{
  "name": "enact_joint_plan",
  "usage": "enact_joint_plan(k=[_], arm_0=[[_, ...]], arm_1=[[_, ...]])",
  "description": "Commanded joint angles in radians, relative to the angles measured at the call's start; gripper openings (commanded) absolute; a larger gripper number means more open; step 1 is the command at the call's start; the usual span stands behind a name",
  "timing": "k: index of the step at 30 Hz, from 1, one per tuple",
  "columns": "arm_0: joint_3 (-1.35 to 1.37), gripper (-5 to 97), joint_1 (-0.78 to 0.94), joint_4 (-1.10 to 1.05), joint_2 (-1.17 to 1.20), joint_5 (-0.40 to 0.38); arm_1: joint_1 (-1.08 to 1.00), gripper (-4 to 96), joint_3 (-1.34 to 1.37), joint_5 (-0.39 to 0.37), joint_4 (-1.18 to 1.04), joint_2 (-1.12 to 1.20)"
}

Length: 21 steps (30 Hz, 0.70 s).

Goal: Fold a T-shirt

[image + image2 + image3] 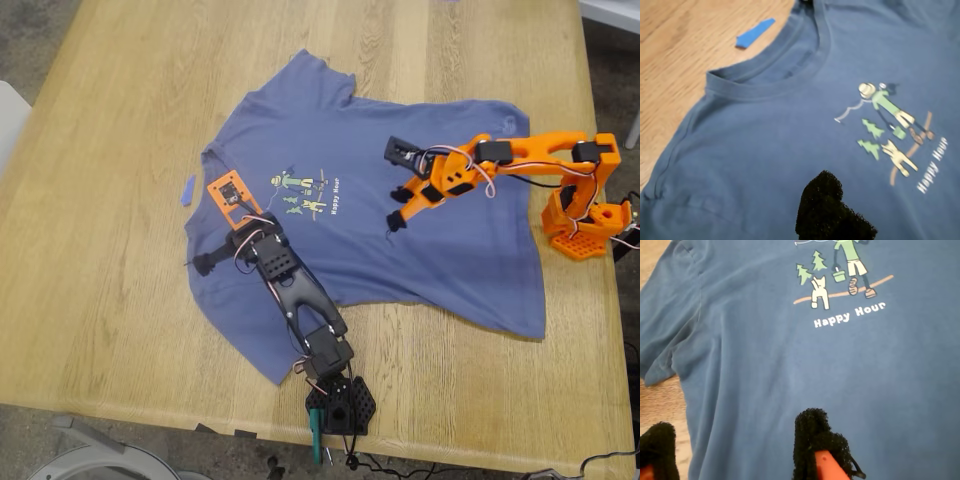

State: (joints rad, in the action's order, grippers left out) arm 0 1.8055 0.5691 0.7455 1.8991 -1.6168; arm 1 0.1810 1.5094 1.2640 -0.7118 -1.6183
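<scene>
T-shirt (440, 260) lies flat on table (100, 300); my second gripper (735, 450) gapes empty above it, my first gripper's (203, 263) opening cannot be told.

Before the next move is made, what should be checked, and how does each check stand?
1. T-shirt lies spread out with its print facing up, and no fold has been made: ok.
2. The shirt lies wholly on the table: ok.
3. My second gripper is open over the cloth, with nothing held: ok.
4. State of my first gripper near the collar: cannot tell, because only one pad shows.
5. The blue tape scrap is on bare wood beside the collar, off the shirt: ok.
</scene>
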Motion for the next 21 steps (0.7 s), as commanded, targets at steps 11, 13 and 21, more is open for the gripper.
enact_joint_plan(k=[11,13,21], arm_0=[[-0.094,76,0.117,-0.328,-0.264,-0.008],[-0.138,75,0.124,-0.333,-0.324,-0.006],[-0.282,76,0.124,-0.382,-0.518,0.005]], arm_1=[[0.011,32.3,-0.181,0.006,0.084,0.127],[0.011,31.7,-0.209,0.011,0.081,0.147],[0.048,31.3,-0.419,0.012,0.032,0.310]])
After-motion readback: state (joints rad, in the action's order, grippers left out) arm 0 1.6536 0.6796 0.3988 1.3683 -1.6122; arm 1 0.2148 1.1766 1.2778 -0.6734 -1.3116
